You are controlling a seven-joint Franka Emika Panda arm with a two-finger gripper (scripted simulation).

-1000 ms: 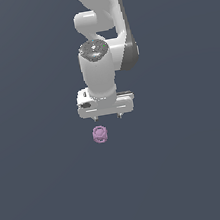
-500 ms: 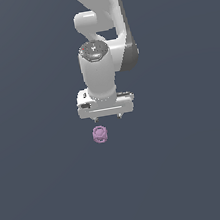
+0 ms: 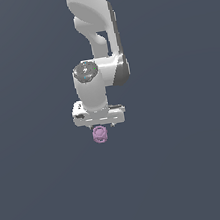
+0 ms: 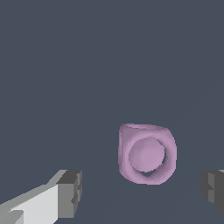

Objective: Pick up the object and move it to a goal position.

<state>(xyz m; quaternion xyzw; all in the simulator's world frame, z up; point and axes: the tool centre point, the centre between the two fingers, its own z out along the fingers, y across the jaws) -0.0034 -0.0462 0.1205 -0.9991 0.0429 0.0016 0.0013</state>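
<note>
The white Franka arm is reaching down from the top of the exterior view, its wrist pointing straight at the plain dark grey-blue tabletop [image 3: 193, 169]. The gripper [image 3: 101, 125] is hanging directly above the object [image 3: 100, 134], so close in the exterior view that the bottom edge of the white hand is overlapping the top of the lump. Whether anything is touching it cannot be told from that view.

The object is lying on the tabletop, roughly in the middle of the scene. In the wrist view the object [image 4: 147, 153] is showing as a pale pink-purple rounded block with softened corners, with a round ball-like bulge sitting inside a ring-shaped ridge on the face turned toward the camera.

The jaws are standing released and spread wide. In the wrist view one dark grey pad on its white finger [image 4: 70, 193] is sitting well to one side of the object, and the other pad [image 4: 214, 191] is just showing at the picture's edge on the opposite side. The object is lying between them, nearer to the second pad, with bare tabletop showing on both sides, so neither pad is touching it.

No writing, brand mark or label is readable on the arm, the gripper, the object or the tabletop.
</note>
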